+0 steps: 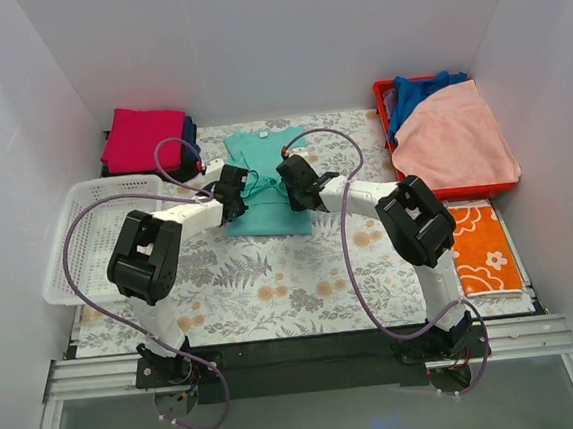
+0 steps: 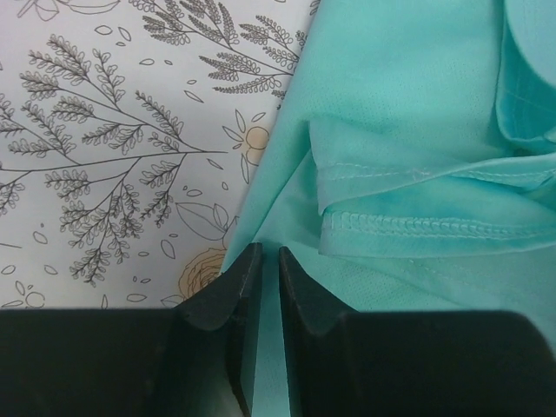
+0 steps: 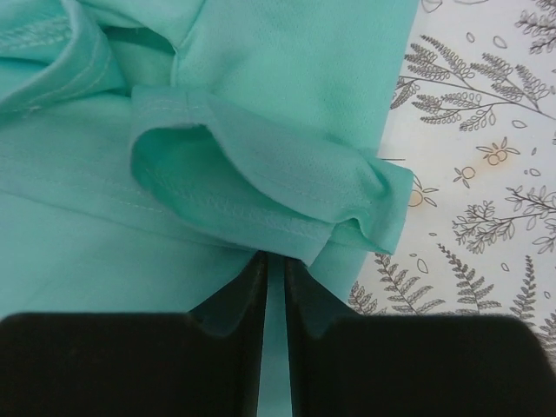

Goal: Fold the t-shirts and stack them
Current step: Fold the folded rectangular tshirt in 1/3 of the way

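Lying at the far middle of the table (image 1: pixel 273 291), the teal shirt (image 1: pixel 261 151) has its collar end toward the back wall and is partly folded, with its lower part drawn into a narrow rectangle. The fabric is a fine mesh knit in plain mint-teal with double-stitched hems. The left gripper (image 2: pixel 265 269) holds the shirt's left edge, its jaws drawn to a thin slit with a strip of teal cloth pinched between them. A stitched hem runs across the cloth just beyond the fingertips, and the cloth edge borders the fern-printed table cover. The right gripper (image 3: pixel 274 278) holds the right edge in the same way, with its jaws nearly together on a layer of cloth. A sleeve lies folded over just ahead of it, the opening gaping as a loose loop. A magenta shirt (image 1: pixel 142 137) lies folded on a dark blue shirt (image 1: pixel 191 130) at the far left corner, well apart from the teal shirt.
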Controlling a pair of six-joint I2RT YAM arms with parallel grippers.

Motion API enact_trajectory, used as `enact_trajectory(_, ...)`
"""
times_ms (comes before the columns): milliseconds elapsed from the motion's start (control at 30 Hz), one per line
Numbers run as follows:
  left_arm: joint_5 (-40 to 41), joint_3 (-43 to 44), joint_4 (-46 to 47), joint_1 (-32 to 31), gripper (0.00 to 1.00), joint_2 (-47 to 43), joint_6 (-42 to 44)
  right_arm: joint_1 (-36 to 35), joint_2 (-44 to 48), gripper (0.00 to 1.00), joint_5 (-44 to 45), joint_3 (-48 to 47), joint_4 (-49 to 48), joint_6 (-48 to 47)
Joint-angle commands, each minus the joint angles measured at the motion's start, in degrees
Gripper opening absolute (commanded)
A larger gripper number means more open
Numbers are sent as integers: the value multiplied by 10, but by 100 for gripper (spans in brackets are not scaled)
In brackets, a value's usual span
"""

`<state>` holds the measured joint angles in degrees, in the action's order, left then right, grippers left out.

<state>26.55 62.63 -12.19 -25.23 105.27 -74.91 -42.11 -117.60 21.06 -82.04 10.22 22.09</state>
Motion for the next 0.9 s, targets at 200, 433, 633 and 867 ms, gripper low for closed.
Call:
enact_trajectory(200,-4,69,12,1,12,28,18,11,-41,18,6,-60,-6,-7)
enact_trajectory(433,17,133,27,9,13,63,31,40,-69,18,22,-118,-5,-24)
enact_trajectory(633,31,195,59,19,13,110,51,77,-111,18,17,-227,11,-49)
enact_trajectory(867,81,282,79,27,14,164,76,105,-163,20,13,-352,20,-95)
